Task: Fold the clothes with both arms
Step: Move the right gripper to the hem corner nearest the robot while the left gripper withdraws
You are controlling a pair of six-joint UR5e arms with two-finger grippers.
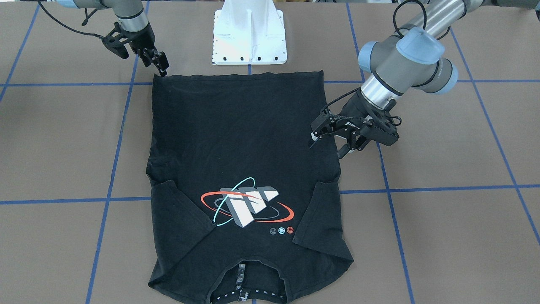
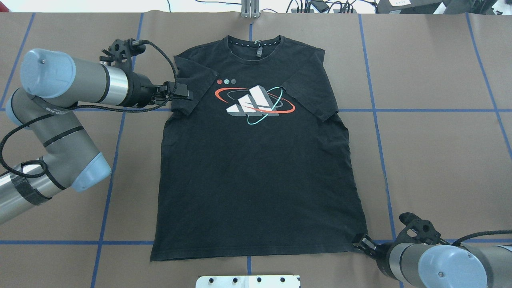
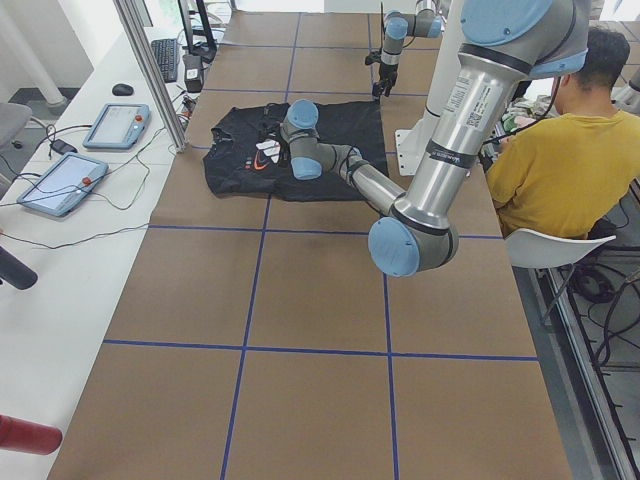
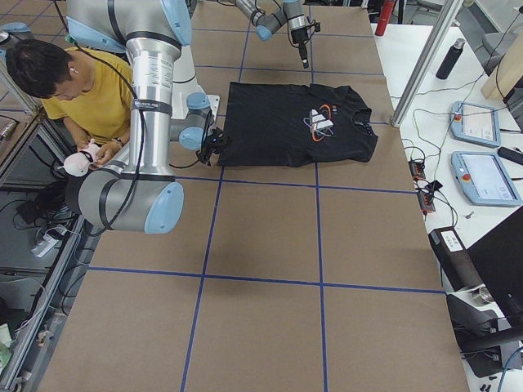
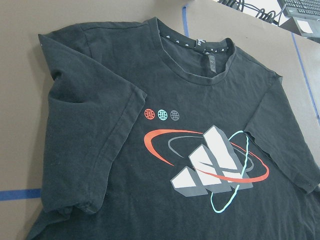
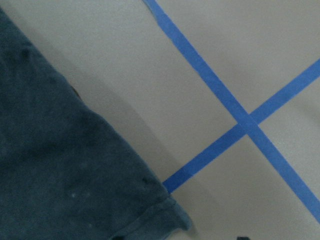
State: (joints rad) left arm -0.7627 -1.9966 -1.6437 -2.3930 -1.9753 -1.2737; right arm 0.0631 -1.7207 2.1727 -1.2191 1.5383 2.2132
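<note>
The black T-shirt (image 1: 236, 139) (image 2: 256, 176) lies flat and face up, collar away from the robot, both sleeves folded in over the chest. Its grey-white block logo (image 5: 210, 165) is ringed by red and teal ellipses. My left gripper (image 1: 329, 147) (image 2: 182, 92) hovers open at the shirt's side edge by the left sleeve (image 5: 85, 125), holding nothing. My right gripper (image 1: 158, 63) (image 2: 363, 243) sits at the hem corner (image 6: 167, 212) nearest the base and looks open. That corner lies flat on the table, ungripped.
The white pedestal base (image 1: 249, 38) stands just behind the hem. Blue tape lines (image 6: 240, 120) cross the brown table. A seated person in a yellow shirt (image 3: 560, 140) is beside the robot. Tablets (image 4: 482, 175) and cables lie on the side bench past the collar.
</note>
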